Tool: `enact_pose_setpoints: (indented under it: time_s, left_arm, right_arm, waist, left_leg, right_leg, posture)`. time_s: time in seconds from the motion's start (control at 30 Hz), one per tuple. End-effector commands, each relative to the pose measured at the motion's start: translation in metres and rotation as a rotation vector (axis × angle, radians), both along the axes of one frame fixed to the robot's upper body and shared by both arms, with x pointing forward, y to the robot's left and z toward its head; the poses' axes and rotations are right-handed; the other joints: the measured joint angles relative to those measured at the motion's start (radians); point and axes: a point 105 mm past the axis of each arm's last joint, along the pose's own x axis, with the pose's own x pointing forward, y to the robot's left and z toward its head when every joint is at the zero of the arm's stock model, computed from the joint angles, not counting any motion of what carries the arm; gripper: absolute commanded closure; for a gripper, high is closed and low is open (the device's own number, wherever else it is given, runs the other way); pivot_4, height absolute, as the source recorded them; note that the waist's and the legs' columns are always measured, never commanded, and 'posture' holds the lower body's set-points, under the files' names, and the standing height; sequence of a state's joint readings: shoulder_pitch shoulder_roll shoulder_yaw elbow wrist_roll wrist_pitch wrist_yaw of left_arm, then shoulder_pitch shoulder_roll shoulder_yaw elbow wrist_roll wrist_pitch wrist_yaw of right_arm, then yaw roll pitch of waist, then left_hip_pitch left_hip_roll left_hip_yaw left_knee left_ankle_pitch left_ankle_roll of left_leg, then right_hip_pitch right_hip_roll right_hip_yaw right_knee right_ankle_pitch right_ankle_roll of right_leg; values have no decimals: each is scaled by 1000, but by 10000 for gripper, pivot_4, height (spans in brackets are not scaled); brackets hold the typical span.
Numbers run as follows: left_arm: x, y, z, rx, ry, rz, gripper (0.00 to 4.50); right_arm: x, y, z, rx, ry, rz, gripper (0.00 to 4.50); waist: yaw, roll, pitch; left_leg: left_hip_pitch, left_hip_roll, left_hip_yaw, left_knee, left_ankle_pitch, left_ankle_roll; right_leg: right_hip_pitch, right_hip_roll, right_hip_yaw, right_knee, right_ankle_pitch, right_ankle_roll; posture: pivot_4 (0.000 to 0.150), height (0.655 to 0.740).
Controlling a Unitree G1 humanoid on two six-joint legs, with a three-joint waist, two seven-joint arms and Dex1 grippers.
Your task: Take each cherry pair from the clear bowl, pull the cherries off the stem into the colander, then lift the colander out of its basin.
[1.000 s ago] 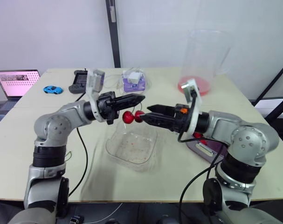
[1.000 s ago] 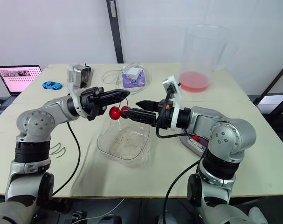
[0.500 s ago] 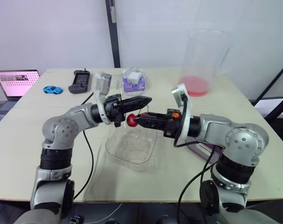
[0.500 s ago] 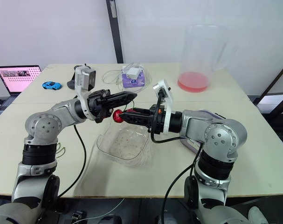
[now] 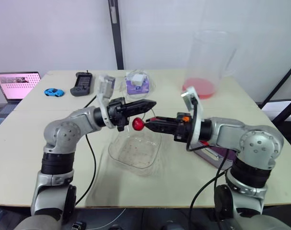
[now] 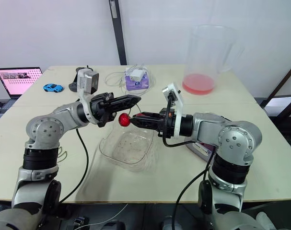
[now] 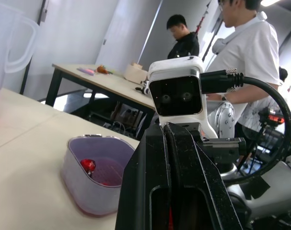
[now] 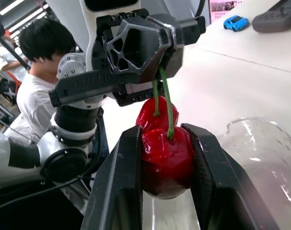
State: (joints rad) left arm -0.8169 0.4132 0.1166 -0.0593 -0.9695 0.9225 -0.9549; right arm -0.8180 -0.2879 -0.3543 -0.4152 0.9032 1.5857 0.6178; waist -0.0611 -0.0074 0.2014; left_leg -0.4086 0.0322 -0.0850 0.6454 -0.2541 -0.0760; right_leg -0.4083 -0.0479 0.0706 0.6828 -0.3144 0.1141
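A pair of red cherries (image 5: 137, 124) hangs above the clear bowl (image 5: 117, 158). My left gripper (image 5: 153, 103) is shut on the green stems (image 8: 167, 103), just above the fruit. From the other side, my right gripper (image 8: 160, 130) is shut on the front cherry (image 8: 167, 160); the second cherry (image 8: 151, 115) sits right behind it. The bowl under them holds just red specks. A purple colander in its basin (image 7: 99, 179) stands on the table past my right arm, with one cherry (image 7: 87, 165) in it.
A tall clear pitcher (image 5: 207, 62) with red liquid stands at the back right. A purple box (image 5: 137, 82), a black controller (image 5: 82, 84), a blue toy car (image 5: 54, 91) and a laptop (image 5: 16, 84) line the back left. People (image 7: 241, 52) stand beyond the table.
My right gripper has gone from open to shut on a cherry of the pair. It came in leftward, then drew back a little to the right. The left arm shifted slightly.
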Motion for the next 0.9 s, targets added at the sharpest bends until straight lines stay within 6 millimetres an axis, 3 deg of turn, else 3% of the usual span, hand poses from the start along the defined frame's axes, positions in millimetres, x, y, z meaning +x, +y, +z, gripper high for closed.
enact_pose_setpoints:
  time_s: [0.03,0.47,0.6,0.63,0.77,0.83,0.9]
  left_arm:
    - [-5,1,7,-14,-45,-4,45000]
    - [0,2,6,-14,-56,30,45000]
    - [1,3,5,-16,-57,32,45000]
    - [1,3,6,-16,-58,33,45000]
    - [3,5,7,-21,-69,45,45000]
    - [4,6,7,-23,-74,50,45000]
    - [6,7,6,-22,-83,55,45000]
  right_arm:
    - [-6,1,6,-15,-21,56,33340]
    - [-15,-8,-21,-192,0,105,33340]
    - [-16,-21,-10,-183,-42,75,33340]
    - [-15,-28,-5,-187,-61,52,33340]
    - [11,-87,17,-317,-179,-208,33340]
    - [18,-109,18,-407,-210,-281,33340]
    - [26,-144,-1,-653,-258,-352,33340]
  waist:
    - [0,0,0]
    - [5,0,0]
    - [9,0,0]
    - [13,0,0]
    - [23,-1,0]
    - [25,-1,1]
    - [24,-1,1]
  left_leg:
    - [0,0,0,0,0,0]
    - [0,0,0,0,0,0]
    - [0,0,0,0,0,0]
    - [0,0,0,0,0,0]
    - [-1,0,1,1,0,0]
    - [-1,0,1,0,-1,1]
    - [-1,0,1,0,-1,2]
  right_leg:
    - [0,0,0,0,0,0]
    - [0,0,0,-1,0,0]
    - [0,0,0,-1,0,0]
    - [0,0,0,-1,0,0]
    - [1,0,0,-3,0,0]
    - [1,-1,0,-6,0,0]
    - [2,0,0,-7,0,0]
  posture:
    - [1500,7332]
    - [1500,7332]
    - [1500,7332]
    - [1500,7332]
    - [1500,7332]
    - [1500,7332]
    - [1500,7332]
